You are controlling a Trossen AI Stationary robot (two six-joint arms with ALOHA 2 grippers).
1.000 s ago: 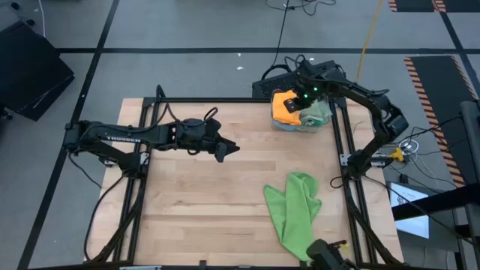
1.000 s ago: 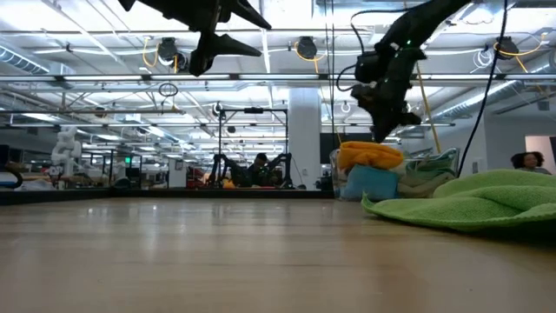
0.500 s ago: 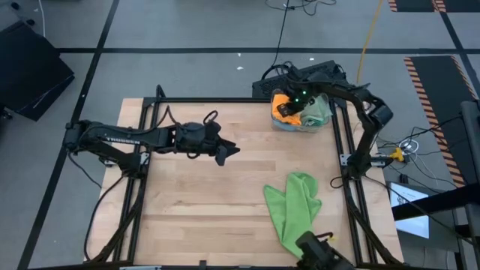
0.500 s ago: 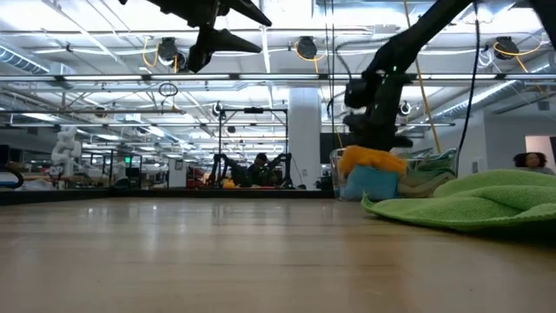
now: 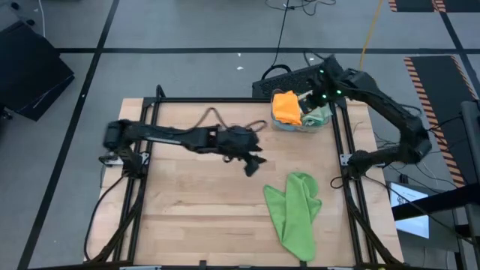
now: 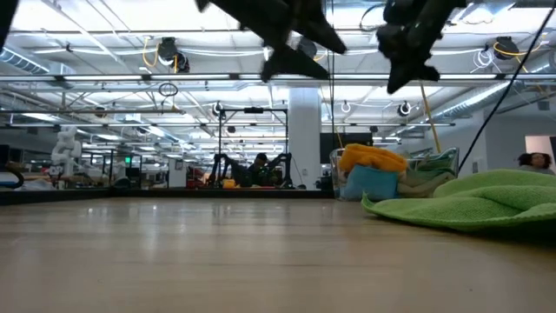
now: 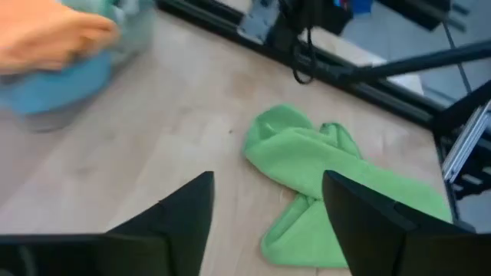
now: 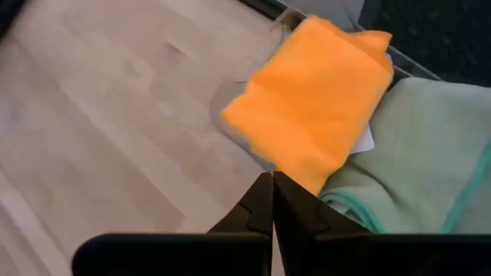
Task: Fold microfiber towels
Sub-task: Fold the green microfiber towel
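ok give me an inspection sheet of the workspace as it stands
surface: wooden table, bare in the middle.
job's things: lime green towel lies crumpled; orange towel tops a pile with a sage green towel at the far right corner.
clutter: nothing seen.
grippers: left gripper open, above mid-table; right gripper shut, empty, above the pile.
cables: loop along the left arm.
surroundings: dark box on the floor.

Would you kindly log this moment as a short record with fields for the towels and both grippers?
loose towel: crumpled lime green microfiber towel, flat on the wooden table
stack: folded orange microfiber towel atop a blue towel, sage green towel beside it
left gripper: open, empty, above mid-table
right gripper: shut, empty, above the stack
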